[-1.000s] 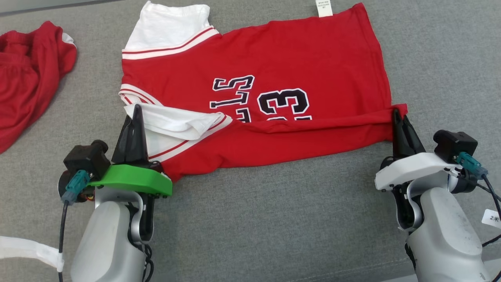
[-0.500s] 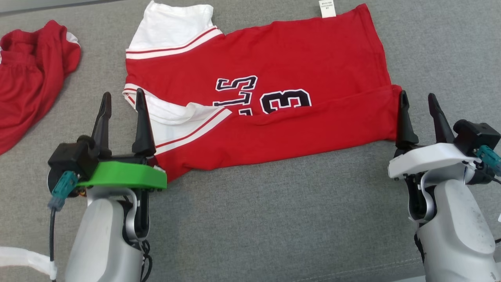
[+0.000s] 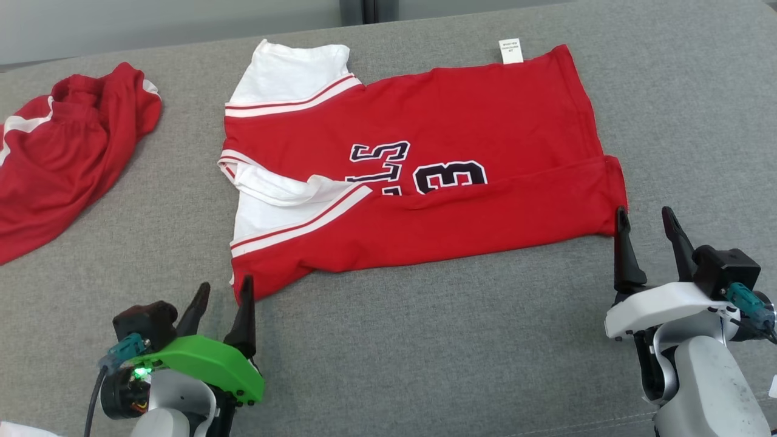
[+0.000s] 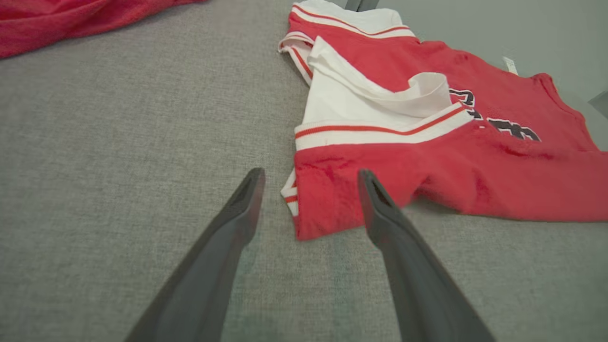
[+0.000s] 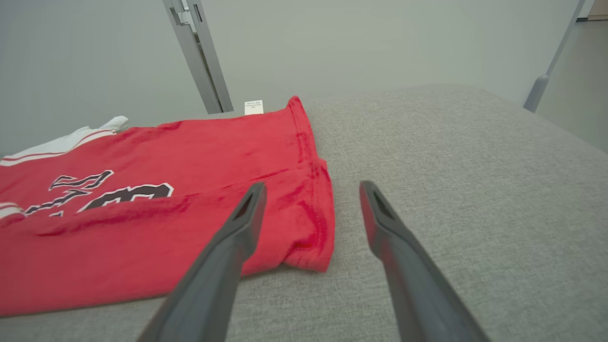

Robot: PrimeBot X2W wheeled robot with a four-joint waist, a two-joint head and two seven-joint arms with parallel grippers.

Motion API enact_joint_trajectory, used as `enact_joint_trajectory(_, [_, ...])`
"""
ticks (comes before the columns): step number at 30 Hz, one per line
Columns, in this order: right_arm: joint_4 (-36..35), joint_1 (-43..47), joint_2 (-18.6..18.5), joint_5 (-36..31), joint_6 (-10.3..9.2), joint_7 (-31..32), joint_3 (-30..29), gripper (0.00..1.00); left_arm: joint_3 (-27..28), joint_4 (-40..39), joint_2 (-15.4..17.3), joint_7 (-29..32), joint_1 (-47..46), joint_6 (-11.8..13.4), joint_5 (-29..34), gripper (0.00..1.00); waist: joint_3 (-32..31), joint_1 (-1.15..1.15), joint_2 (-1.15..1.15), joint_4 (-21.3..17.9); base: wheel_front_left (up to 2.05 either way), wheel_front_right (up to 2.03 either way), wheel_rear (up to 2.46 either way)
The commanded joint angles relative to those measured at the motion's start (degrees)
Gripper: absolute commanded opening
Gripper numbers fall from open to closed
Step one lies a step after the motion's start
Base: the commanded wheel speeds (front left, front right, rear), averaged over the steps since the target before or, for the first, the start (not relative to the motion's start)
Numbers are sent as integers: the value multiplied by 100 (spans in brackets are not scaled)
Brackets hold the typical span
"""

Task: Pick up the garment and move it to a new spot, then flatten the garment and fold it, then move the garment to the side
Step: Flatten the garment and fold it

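On the grey padded surface (image 3: 425,340), the red jersey (image 3: 461,115) lies spread out flat, its near edge folded up over part of the black number and its white label (image 3: 510,51) at the far edge. The left gripper (image 3: 225,283) sits just beside the jersey's near left corner, fingers parted and empty. The right gripper (image 3: 643,210) is just beside the near right corner, likewise spread and holding nothing. A second red garment (image 3: 61,164) lies crumpled well off to the left.
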Motion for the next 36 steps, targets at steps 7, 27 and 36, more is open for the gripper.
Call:
enact_joint_trajectory(7, [-54, -36, -17, 31, -9, 197, 161, 100, 29, 146, -12, 770, -134, 292, -270, 100, 79, 0, 0, -70, 0, 0, 0])
enact_joint_trajectory(27, [640, -443, -17, -210, -9, 990, 9, 100, -58, 256, -57, 721, -432, 296, -462, 0, 173, 0, 0, -86, 0, 0, 0])
enact_joint_trajectory(36, [1499, -939, -16, -128, -9, 1150, -43, 100, 63, -44, 17, 379, -382, 356, -416, 0, 188, 0, 0, 29, 0, 0, 0])
